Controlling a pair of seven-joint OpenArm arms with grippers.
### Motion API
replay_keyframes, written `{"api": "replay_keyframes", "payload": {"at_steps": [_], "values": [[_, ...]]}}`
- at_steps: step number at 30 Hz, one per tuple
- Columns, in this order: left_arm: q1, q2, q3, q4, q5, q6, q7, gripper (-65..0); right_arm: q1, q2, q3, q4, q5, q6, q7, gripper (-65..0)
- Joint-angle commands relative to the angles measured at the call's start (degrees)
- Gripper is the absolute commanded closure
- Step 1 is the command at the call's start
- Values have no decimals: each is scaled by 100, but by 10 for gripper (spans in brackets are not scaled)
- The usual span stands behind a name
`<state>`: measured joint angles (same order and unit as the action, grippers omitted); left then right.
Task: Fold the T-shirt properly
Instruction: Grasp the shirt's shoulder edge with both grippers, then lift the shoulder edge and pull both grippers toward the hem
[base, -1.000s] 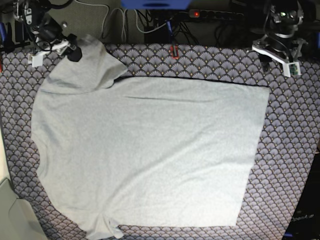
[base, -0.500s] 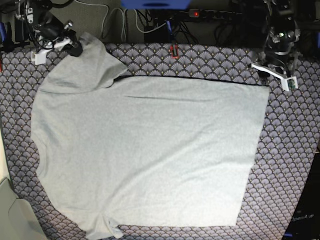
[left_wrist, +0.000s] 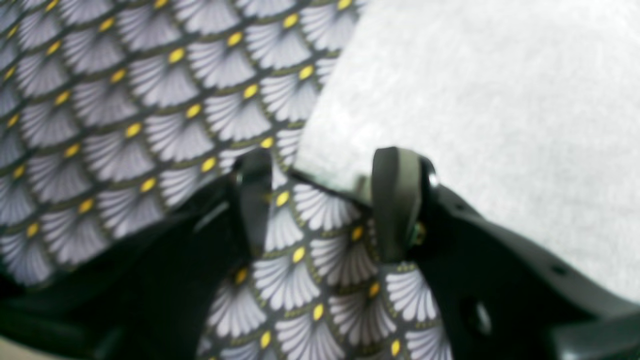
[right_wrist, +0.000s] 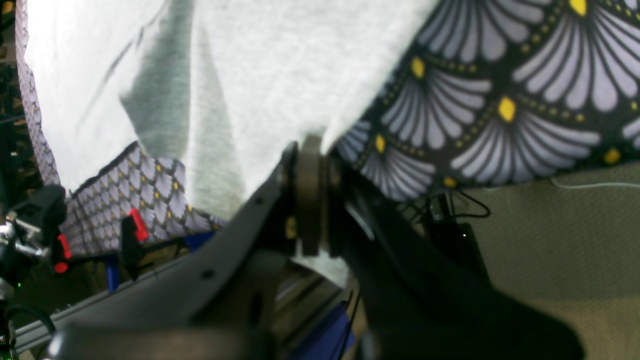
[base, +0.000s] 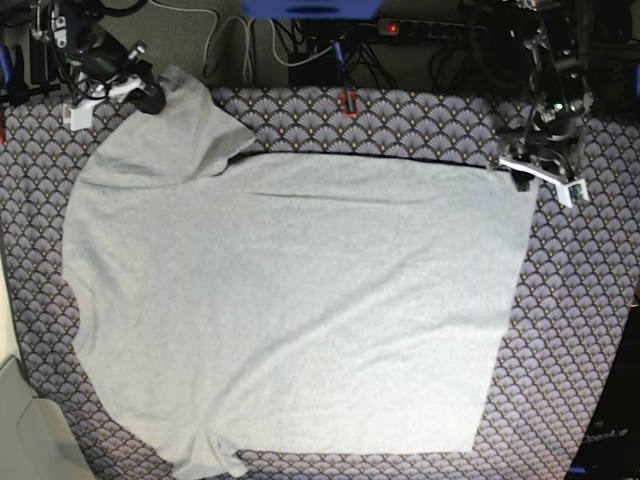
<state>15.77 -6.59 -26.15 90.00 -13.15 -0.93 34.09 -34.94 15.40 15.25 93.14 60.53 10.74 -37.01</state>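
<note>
Across the left wrist view, the left claw (left_wrist: 320, 200) stood released, jaws apart over the fan-patterned tablecloth (left_wrist: 125, 125). The T-shirt (left_wrist: 475, 100) lay toward one o'clock from it, its corner reaching in just past the fingertips, not yet between them as far as the blur allowed.

From the right wrist view, the right claw (right_wrist: 310, 200) was clenched on a fold of the T-shirt (right_wrist: 260, 75), grey cloth pinched at its tips and rising toward twelve o'clock, tablecloth (right_wrist: 500, 100) off at two o'clock.

Over the base view, the T-shirt (base: 300, 300) lay spread flat on the bench, long axis running nine to three o'clock. The right claw (base: 150, 98) gripped its sleeve at eleven o'clock; the left claw (base: 540, 175) hung at the far corner near two o'clock. Judged from this, the left arm was the nearer one to that corner, and closing on it would let both arms lift the far edge together.
</note>
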Motion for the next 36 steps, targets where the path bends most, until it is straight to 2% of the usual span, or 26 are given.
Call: {"api": "replay_keyframes", "payload": {"at_steps": [1,6,13,16,20,26,33,36], "values": [[-52,-40,-27,-28,9,18,-90,-318,-53,56,10,9,-62,-68,-83,0],[-175,-40,-9,-362,0,18,-99,-318,-53,65,10,9,-62,-68,-83,0],[-140,197,9,-371,0,18,-90,-303,34,65,-26,9,-62,-68,-92,0],[-113,268,17,-371,0,18,-90,-208,61,65,-34,9,-62,-68,-92,0],[-104,268,17,-371,0,18,-46,-2,61,65,-34,18,-62,-68,-92,0],[-104,224,-18,-248,0,18,-37,-6,61,302,-61,369,-62,-59,-66,0],[10,259,0,666,9,27,-20,-6,87,460,-34,1099,-62,-59,-48,0],[-78,250,0,763,27,27,183,-6,272,574,-34,1275,-62,-59,-83,0]]}}
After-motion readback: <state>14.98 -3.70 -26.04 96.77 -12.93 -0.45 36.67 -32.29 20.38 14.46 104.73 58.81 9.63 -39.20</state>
